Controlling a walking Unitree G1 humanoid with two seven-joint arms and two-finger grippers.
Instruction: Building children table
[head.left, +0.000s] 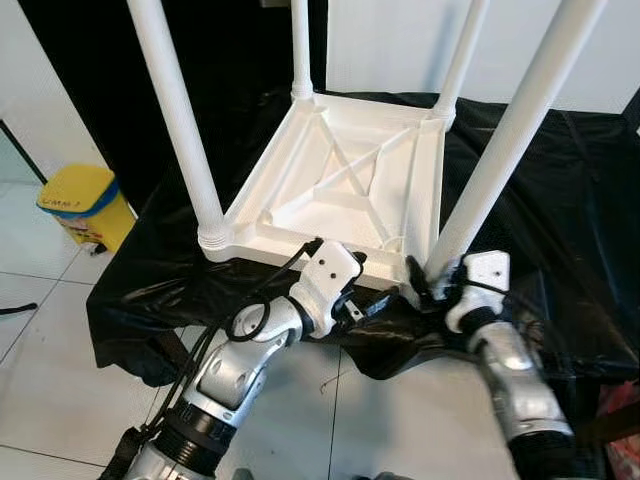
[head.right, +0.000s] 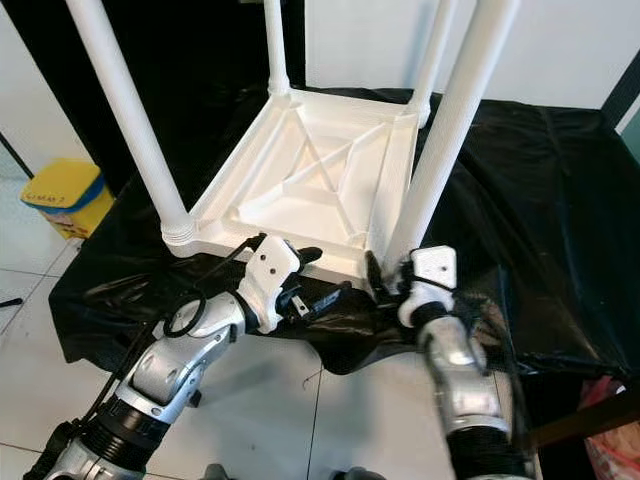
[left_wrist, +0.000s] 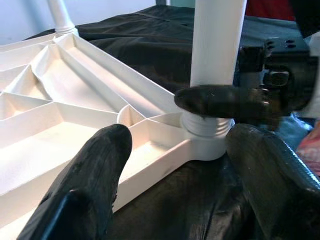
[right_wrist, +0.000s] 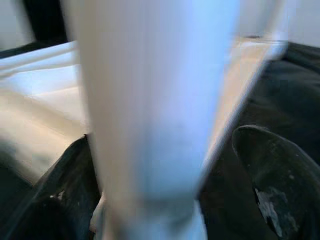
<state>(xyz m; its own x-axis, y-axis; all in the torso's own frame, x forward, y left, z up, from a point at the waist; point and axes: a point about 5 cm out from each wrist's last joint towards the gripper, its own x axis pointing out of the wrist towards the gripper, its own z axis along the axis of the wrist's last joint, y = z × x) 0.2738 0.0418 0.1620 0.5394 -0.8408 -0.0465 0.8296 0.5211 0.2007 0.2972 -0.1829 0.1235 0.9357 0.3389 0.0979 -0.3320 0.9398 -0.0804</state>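
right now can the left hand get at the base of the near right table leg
Probably not cleanly. The left hand sits open at the tabletop edge just beside that leg, but the right hand already has its fingers around the leg's base, so the two would crowd each other.
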